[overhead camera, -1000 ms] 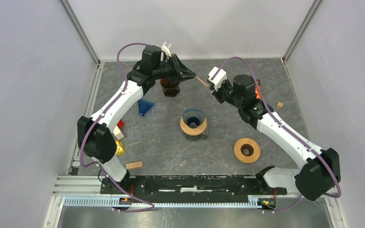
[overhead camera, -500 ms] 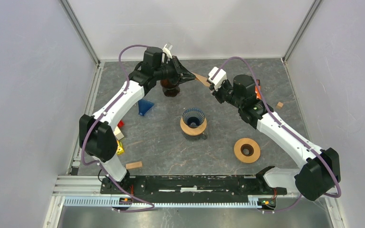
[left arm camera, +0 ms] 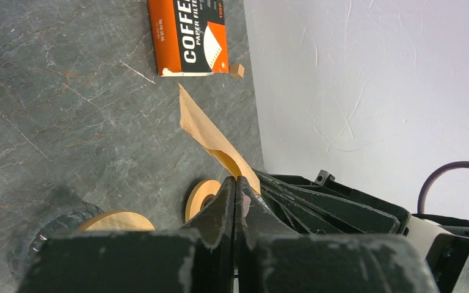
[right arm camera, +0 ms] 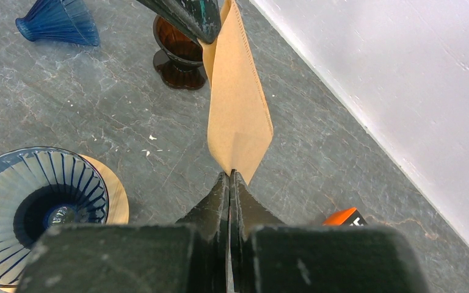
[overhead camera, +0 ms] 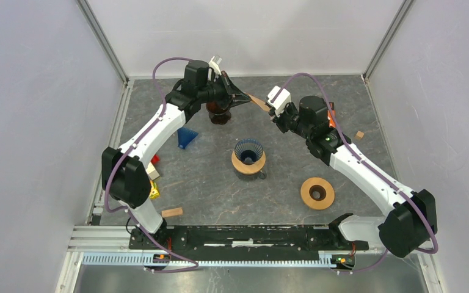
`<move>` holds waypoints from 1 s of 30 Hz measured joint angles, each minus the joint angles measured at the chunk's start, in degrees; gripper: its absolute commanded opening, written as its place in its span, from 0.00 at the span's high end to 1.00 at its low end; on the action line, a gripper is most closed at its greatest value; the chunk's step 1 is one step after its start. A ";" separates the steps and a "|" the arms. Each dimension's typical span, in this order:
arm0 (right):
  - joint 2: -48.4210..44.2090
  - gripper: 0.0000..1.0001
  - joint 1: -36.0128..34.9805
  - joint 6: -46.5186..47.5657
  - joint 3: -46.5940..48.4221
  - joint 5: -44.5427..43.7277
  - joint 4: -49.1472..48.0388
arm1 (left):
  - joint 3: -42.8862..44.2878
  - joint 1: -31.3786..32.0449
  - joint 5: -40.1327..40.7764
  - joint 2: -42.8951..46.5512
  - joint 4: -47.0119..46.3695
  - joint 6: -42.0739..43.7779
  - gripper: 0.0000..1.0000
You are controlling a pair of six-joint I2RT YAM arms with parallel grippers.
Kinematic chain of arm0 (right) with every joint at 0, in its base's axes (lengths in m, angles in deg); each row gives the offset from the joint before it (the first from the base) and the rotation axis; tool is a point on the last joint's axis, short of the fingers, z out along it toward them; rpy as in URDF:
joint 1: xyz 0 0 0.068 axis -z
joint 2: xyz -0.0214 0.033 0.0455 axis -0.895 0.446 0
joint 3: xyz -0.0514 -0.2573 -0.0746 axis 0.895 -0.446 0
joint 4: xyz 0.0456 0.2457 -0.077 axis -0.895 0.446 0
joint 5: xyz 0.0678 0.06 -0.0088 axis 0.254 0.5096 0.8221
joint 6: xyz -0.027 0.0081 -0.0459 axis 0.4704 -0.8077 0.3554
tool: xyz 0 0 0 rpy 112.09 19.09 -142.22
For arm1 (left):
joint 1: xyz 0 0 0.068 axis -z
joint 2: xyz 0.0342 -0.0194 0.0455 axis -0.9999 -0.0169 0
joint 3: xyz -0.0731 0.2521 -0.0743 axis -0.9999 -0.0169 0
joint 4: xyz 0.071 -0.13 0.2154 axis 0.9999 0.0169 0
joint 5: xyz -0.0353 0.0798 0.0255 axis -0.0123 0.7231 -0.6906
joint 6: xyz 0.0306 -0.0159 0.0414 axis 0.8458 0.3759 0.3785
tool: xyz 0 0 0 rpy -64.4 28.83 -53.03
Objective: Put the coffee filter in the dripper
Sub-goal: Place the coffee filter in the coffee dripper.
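A brown paper coffee filter (overhead camera: pixel 258 102) hangs in the air at the back of the table, stretched between both grippers. My left gripper (overhead camera: pixel 246 97) is shut on its upper edge (left arm camera: pixel 210 137). My right gripper (right arm camera: pixel 230 175) is shut on the filter's pointed end (right arm camera: pixel 238 110). The dripper (overhead camera: pixel 248 152), blue, ribbed and on a round wooden base, stands upright mid-table, nearer than the filter. In the right wrist view the dripper (right arm camera: pixel 36 204) sits at the lower left, with nothing in it.
A brown glass cup (overhead camera: pixel 218 114) stands under the left gripper. Another blue cone (overhead camera: pixel 187 137) lies to its left. A wooden ring (overhead camera: pixel 317 193) lies at the right. An orange filter box (left arm camera: pixel 187 36) is by the back wall. Small blocks (overhead camera: pixel 152 174) sit at the left edge.
My left gripper's jaws have closed onto the filter's edge. The left arm barely moved. The right gripper has held its grip throughout.
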 measured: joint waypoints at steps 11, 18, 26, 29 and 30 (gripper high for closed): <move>0.02 0.84 0.00 -0.07 -1.05 2.58 -0.11 | 0.00 0.00 -0.02 0.00 0.04 0.81 0.98; 0.00 0.45 0.00 -1.01 -1.25 7.19 -0.17 | 0.07 0.00 -1.33 0.02 0.74 7.13 0.98; 0.00 0.38 0.02 -2.93 1.33 10.25 2.03 | 2.80 0.02 -6.29 0.02 2.05 14.08 0.98; 0.09 0.38 0.24 -4.55 4.02 10.71 2.75 | 3.48 0.28 -7.34 0.04 2.01 16.59 0.98; 0.24 0.38 0.39 -5.25 5.07 11.06 2.80 | 3.50 0.44 -7.48 0.07 2.01 17.38 0.98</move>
